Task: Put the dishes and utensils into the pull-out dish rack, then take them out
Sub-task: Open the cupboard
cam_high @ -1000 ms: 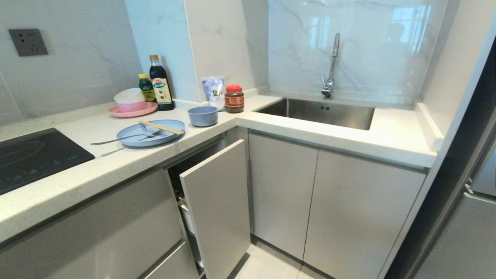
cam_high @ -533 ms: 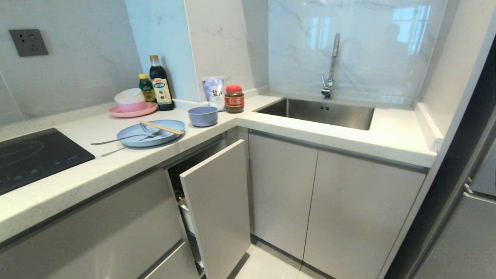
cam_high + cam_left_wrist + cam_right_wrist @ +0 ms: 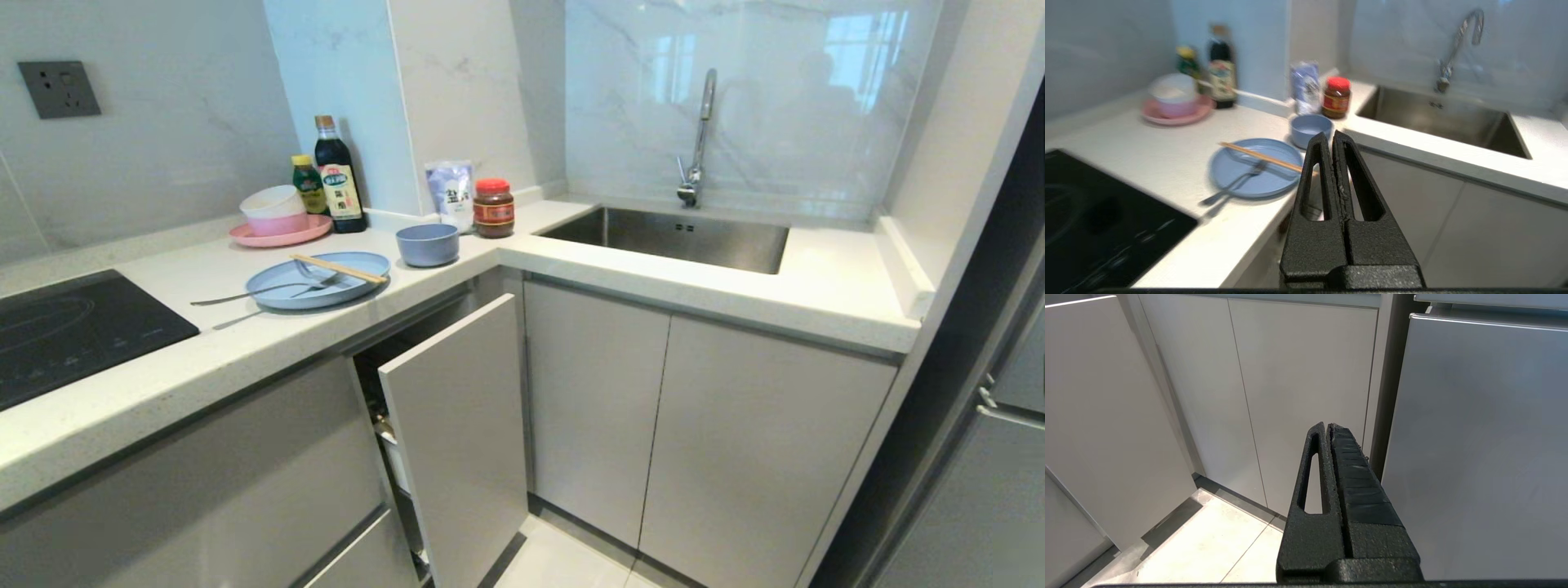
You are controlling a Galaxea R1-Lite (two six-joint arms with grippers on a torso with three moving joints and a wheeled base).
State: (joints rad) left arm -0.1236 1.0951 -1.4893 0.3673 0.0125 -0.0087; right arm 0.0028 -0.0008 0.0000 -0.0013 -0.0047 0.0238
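Observation:
On the counter lies the light-blue plate (image 3: pixel 318 280) (image 3: pixel 1249 175), with the wooden chopsticks (image 3: pixel 339 269) (image 3: pixel 1261 157) and the silver fork (image 3: pixel 269 290) (image 3: pixel 1237 183) across it. The fork's handle (image 3: pixel 237 319) pokes out at the plate's left edge. The blue-grey bowl (image 3: pixel 427 243) (image 3: pixel 1310 128) stands just right of the plate. Under the counter, the pull-out dish rack's front panel (image 3: pixel 457 433) stands out from the cabinets; its basket is mostly hidden. My left gripper (image 3: pixel 1332 136) hovers shut and empty in front of the counter edge, apart from the plate. My right gripper (image 3: pixel 1327 425) is shut, low before the cabinet doors.
A pink plate with stacked bowls (image 3: pixel 277 216), two bottles (image 3: pixel 336 175), a pouch (image 3: pixel 450 192) and a red-lidded jar (image 3: pixel 494 208) line the back wall. A black hob (image 3: pixel 73 327) is at the left, the sink (image 3: pixel 678 237) and tap (image 3: pixel 698 139) at the right. Neither arm shows in the head view.

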